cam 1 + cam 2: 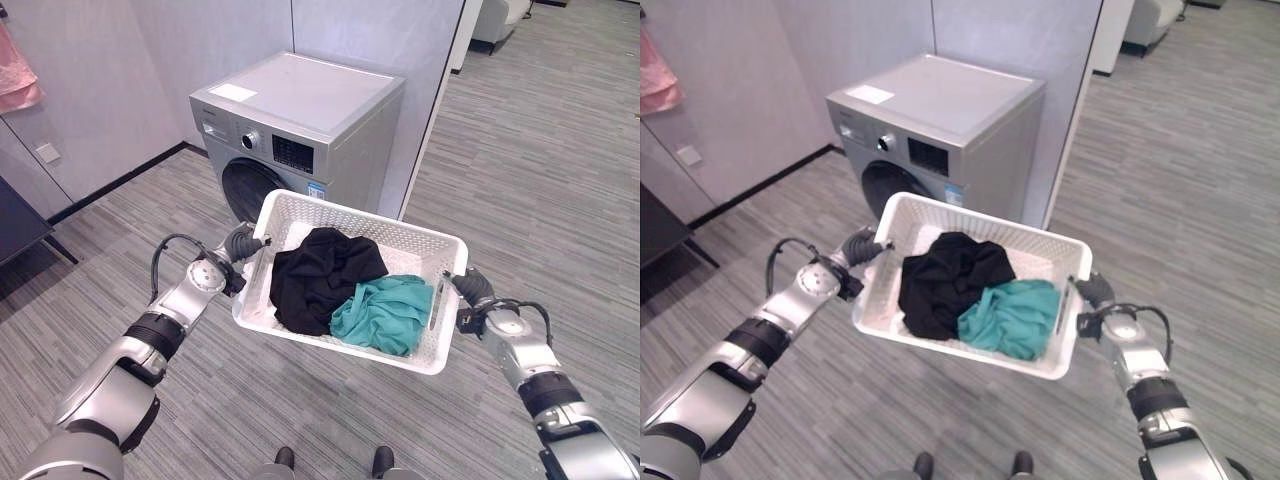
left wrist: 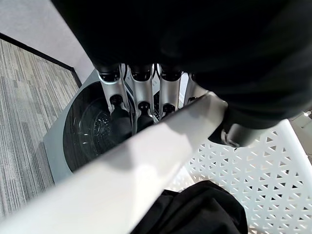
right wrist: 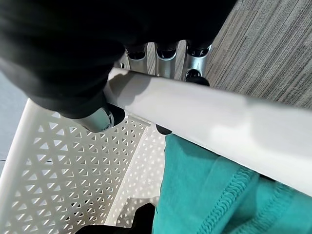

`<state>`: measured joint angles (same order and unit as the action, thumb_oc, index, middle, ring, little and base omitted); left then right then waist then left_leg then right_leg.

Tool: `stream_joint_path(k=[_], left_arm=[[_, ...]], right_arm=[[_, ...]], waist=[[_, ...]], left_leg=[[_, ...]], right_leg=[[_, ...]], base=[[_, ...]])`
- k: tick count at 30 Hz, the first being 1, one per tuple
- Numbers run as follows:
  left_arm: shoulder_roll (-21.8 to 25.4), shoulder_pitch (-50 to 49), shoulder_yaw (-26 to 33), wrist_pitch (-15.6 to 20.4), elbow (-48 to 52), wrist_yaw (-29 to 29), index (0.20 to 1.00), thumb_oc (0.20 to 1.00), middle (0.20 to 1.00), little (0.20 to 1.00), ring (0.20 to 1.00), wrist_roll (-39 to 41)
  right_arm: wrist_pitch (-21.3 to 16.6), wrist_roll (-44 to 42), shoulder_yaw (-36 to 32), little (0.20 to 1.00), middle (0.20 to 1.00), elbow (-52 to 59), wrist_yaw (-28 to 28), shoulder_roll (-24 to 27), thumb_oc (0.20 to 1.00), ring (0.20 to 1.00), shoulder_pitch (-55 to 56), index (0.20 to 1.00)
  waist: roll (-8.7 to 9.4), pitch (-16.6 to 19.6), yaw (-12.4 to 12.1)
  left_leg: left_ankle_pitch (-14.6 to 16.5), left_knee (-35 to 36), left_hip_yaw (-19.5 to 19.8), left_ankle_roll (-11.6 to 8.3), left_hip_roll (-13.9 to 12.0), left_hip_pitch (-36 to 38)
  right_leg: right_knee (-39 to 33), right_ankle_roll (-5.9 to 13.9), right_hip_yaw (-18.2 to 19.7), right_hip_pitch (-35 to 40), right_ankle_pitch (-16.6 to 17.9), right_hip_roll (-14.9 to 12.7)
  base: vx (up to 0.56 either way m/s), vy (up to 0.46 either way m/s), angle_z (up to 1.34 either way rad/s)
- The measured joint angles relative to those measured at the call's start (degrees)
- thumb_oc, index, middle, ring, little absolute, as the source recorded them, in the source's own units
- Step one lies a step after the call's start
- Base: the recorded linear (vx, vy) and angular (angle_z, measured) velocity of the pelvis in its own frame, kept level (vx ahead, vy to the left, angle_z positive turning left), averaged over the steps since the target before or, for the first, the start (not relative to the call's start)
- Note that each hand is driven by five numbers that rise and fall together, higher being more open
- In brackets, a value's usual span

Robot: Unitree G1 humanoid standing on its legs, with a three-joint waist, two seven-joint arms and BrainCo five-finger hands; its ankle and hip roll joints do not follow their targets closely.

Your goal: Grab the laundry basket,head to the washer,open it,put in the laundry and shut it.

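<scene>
Step in hand: carrying stage, judged from the raised basket and the washer close ahead; grab done, door not yet opened.

Laundry basket: white, perforated plastic, held off the floor between both hands, tilted slightly. Contents: black garment toward the left, teal garment toward the right, touching.

Washing machine: silver front-loader against the wall, just beyond the basket; round dark door closed.

Left hand: arm extended forward, fingers curled under the basket's left rim, thumb over it, clasping.

Right hand: arm extended, fingers hooked round the right rim, thumb inside against the wall, clasping.

Next move, as judged: finish the approach, set the basket down near the washer on the grey plank floor, and so free a hand for the door.
</scene>
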<state>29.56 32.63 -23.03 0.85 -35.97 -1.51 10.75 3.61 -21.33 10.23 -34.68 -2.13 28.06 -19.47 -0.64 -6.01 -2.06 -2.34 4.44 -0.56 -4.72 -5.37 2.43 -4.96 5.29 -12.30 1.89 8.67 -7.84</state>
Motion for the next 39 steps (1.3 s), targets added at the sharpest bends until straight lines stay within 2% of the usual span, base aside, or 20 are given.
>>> stream_joint_path(k=[1, 2, 4, 6, 8, 11, 14, 22, 24, 27, 28, 30, 31, 35, 36, 37, 38, 39], left_arm=[[-6.14, -8.42, 8.38, 2.58, 2.84, -1.75, 0.2, 0.2, 0.2, 0.2, 0.2, 0.15], [-11.58, -15.8, 11.99, 3.66, 4.27, -3.58, 0.2, 0.2, 0.2, 0.2, 0.2, 0.01], [-13.54, -26.61, 10.87, 1.84, 2.45, -3.59, 0.2, 0.2, 0.2, 0.2, 0.2, -0.17], [-15.85, -35.09, 10.9, -1.48, -1.33, -3.53, 0.2, 0.2, 0.2, 0.2, 0.2, -0.03], [-16.56, -36.66, 11.59, -1.13, -1.12, -4.15, 0.2, 0.2, 0.2, 0.2, 0.2, 0.2], [-16.2, -37.66, 13.39, -1.05, 0.66, -4.21, 0.2, 0.2, 0.2, 0.2, 0.2, 0.1], [-16.19, -38.57, 14.12, -0.31, 1.75, -4.21, 0.2, 0.2, 0.2, 0.2, 0.2, 0.11], [-16.21, -39.12, 15.54, -0.1, 3.76, -4.22, 0.2, 0.2, 0.2, 0.2, 0.2, 0.1], [-16.09, -39.45, 15.63, -0.24, 6.48, -4.22, 0.2, 0.2, 0.2, 0.2, 0.2, 0.06], [-14.33, -38.57, 15.54, -0.54, 12.48, -4.11, 0.2, 0.2, 0.2, 0.2, 0.2, -0.18], [-11.26, -35.55, 15.08, -1.28, 14.43, -3.19, 0.2, 0.2, 0.2, 0.2, 0.2, -0.42], [-9.46, -31.63, 15.63, -0.89, 15.61, -3.32, 0.2, 0.2, 0.2, 0.2, 0.2, -0.42], [-6.07, -27.97, 15.13, -0.95, 16.21, -3.16, 0.2, 0.2, 0.2, 0.2, 0.2, -0.56], [-0.58, -18.4, 15.22, 0.44, 18.39, -3.59, 0.2, 0.2, 0.2, 0.2, 0.2, -0.59], [0.37, -17.35, 15.33, 0.48, 18.91, -3.88, 0.2, 0.2, 0.2, 0.2, 0.2, -0.59], [4.01, -14.35, 12.96, 0.31, 18.97, -3.9, 0.2, 0.2, 0.2, 0.2, 0.2, -0.6], [5.26, -12.51, 12.06, 0.36, 19.35, -3.87, 0.2, 0.2, 0.2, 0.2, 0.2, -0.8], [6.32, -9.62, 11.26, 0.62, 19.24, -4.09, 0.2, 0.2, 0.2, 0.2, 0.2, -1.56]], right_arm=[[-2.47, 2.09, -1.09, 0.2, 0.2, 0.07, 0.15, -2.49, 0.2, 0.2, 3.42, 0.2], [-3.5, 3.74, -1.36, 0.2, 0.2, -0.56, -0.11, -4.08, 0.2, 0.2, 6.99, 0.2], [-3.02, 6.19, -0.37, 0.2, 0.2, -4.31, 1.13, -5.26, 0.2, 0.2, 12.07, 0.2], [-0.17, 7.6, 0.61, 0.2, 0.2, -7.74, 1.68, -8.31, 0.2, 0.2, 17.49, 0.2], [-0.96, 7.53, -0.52, 0.2, 0.2, -7.04, 0.7, -10.3, 0.2, 0.2, 17.41, 0.2], [-0.01, 7.52, -0.82, 0.2, 0.2, -5.9, 1.22, -10.73, 0.2, 0.2, 18.3, 0.2], [-0.34, 7.52, -0.88, 0.2, 0.2, -2.33, 1.01, -10.71, 0.2, 0.2, 19.53, 0.2], [0.17, 7.56, -0.81, 0.2, 0.2, 4.01, 0.68, -9.83, 0.2, 0.2, 21.02, 0.2], [0.61, 7.61, -0.8, 0.2, 0.2, 6.48, 0.41, -8.44, 0.2, 0.2, 20.75, 0.2], [0.91, 7.52, -0.1, 0.2, 0.2, 9.76, 1.31, -4.6, 0.2, 0.2, 17.4, 0.2], [1.75, 7.33, 2.55, 0.2, 0.2, 11.0, 2.88, -0.68, 0.2, 0.2, 12.7, 0.2], [1.61, 7.1, 2.24, 0.2, 0.2, 13.02, 2.4, 0.0, 0.2, 0.2, 8.51, 0.2], [1.72, 6.2, 3.18, 0.2, 0.2, 13.96, 2.78, 2.58, 0.2, 0.2, 4.56, 0.2], [1.21, 3.98, 2.72, 0.2, 0.2, 16.58, 2.02, 5.06, 0.2, 0.2, -3.23, 0.2], [1.09, 3.9, 2.6, 0.2, 0.2, 16.79, 1.75, 5.27, 0.2, 0.2, -4.53, 0.2], [1.16, 3.57, 2.66, 0.2, 0.2, 16.94, 1.51, 6.83, 0.2, 0.2, -6.88, 0.2], [1.1, 3.51, 2.54, 0.2, 0.2, 17.66, 1.28, 8.07, 0.2, 0.2, -7.48, 0.2], [1.05, 2.66, 2.27, 0.2, 0.2, 18.0, 1.0, 9.52, 0.2, 0.2, -8.69, 0.2]], waist=[[-0.28, 2.83, 0.69], [-1.04, 4.08, 0.79], [-0.84, 4.84, 0.75], [0.2, 3.56, 0.12], [0.06, 1.86, -0.39], [-0.31, 1.6, -1.25], [-0.53, 1.33, -0.99], [0.26, -0.1, -0.87], [0.31, -0.23, -1.68], [0.33, -1.61, -2.35], [0.55, -2.28, -2.45], [0.95, -2.72, -2.72], [1.13, -3.55, -2.73], [1.61, -4.21, -3.33], [1.65, -4.24, -3.4], [1.65, -4.26, -3.45], [1.36, -4.29, -3.25], [1.42, -4.43, -3.33]], left_leg=[[-0.08, -0.36, -6.05, 0.02, -1.38, -1.67], [-0.72, -0.12, -9.22, 0.14, -1.79, -1.35], [-0.85, 0.2, -9.41, 0.04, -1.08, -1.26], [-1.52, 0.53, -9.08, 0.66, -0.53, -1.87], [-2.04, 0.64, -8.2, 1.2, 0.14, -2.61], [-1.42, 0.96, -7.86, 2.02, 1.02, -1.47], [-0.88, 1.11, -8.35, 1.9, 1.25, -1.63], [-1.54, 0.81, -8.41, 1.81, 1.15, -2.48], [-1.61, 0.79, -8.24, 1.77, 1.12, -2.53], [-1.68, 0.77, -8.2, 1.64, 1.02, -2.52], [-1.81, 0.75, -8.32, 1.46, 0.86, -2.82], [-1.87, 0.54, -8.52, 1.26, 0.81, -3.2], [-1.8, -0.38, -8.48, 1.41, 0.71, -4.46], [-1.82, -1.02, -7.93, 1.37, 1.32, -4.66], [-1.62, -1.05, -7.88, 1.55, 1.82, -4.59], [-1.34, -1.63, -7.53, 1.99, 2.5, -5.1], [-1.36, -2.04, -6.88, 2.09, 2.51, -5.61], [-0.46, -2.91, -6.25, 3.26, 3.93, -5.69]], right_leg=[[-0.01, -0.16, -0.76, -1.36, -0.18, -0.14], [-0.01, -0.1, -1.02, -1.28, -0.33, -0.33], [0.0, 0.71, -1.21, -1.32, -0.93, -0.91], [-0.01, 1.03, -2.15, -1.85, -1.13, -1.78], [-0.04, 1.61, -2.76, -1.96, -0.72, -2.1], [-0.52, 2.8, -3.73, -0.2, -1.57, -3.14], [-0.45, 2.81, -3.81, -0.04, -1.6, -3.53], [-0.42, 2.74, -4.14, -1.04, -1.45, -3.43], [-0.15, 2.88, -4.28, -1.0, -1.32, -3.35], [-0.08, 2.82, -4.26, -0.99, -1.26, -3.25], [-0.04, 2.73, -4.28, -1.37, -1.17, -3.14], [-0.03, 2.77, -3.98, -1.83, -1.06, -3.04], [-0.03, 2.55, -4.0, -2.53, -0.84, -3.1], [-0.01, 2.81, -4.34, -1.96, -0.41, -3.64], [-0.01, 2.98, -4.35, -1.82, -0.55, -3.86], [0.26, 2.96, -5.43, -1.69, -0.52, -4.55], [0.86, 3.16, -5.82, -1.7, -0.68, -4.88], [3.4, 3.95, -6.39, -1.63, -1.65, -6.36]], base=[[0.02, 0.009, 0.08], [-0.05, 0.012, 0.11], [-0.05, 0.016, 0.13], [0.01, 0.017, 0.2], [0.01, 0.016, 0.24], [0.01, 0.022, 0.18], [0.0, 0.026, 0.05], [0.0, 0.022, 0.02], [-0.01, 0.064, 0.05], [-0.02, 0.075, -0.01], [-0.02, 0.139, -0.05], [0.0, 0.172, -0.05], [0.03, 0.096, -0.01], [0.07, 0.156, 0.08], [0.17, 0.302, 0.21], [0.16, 0.236, 0.26], [0.18, 0.251, 0.4], [0.12, 0.169, 0.52]])
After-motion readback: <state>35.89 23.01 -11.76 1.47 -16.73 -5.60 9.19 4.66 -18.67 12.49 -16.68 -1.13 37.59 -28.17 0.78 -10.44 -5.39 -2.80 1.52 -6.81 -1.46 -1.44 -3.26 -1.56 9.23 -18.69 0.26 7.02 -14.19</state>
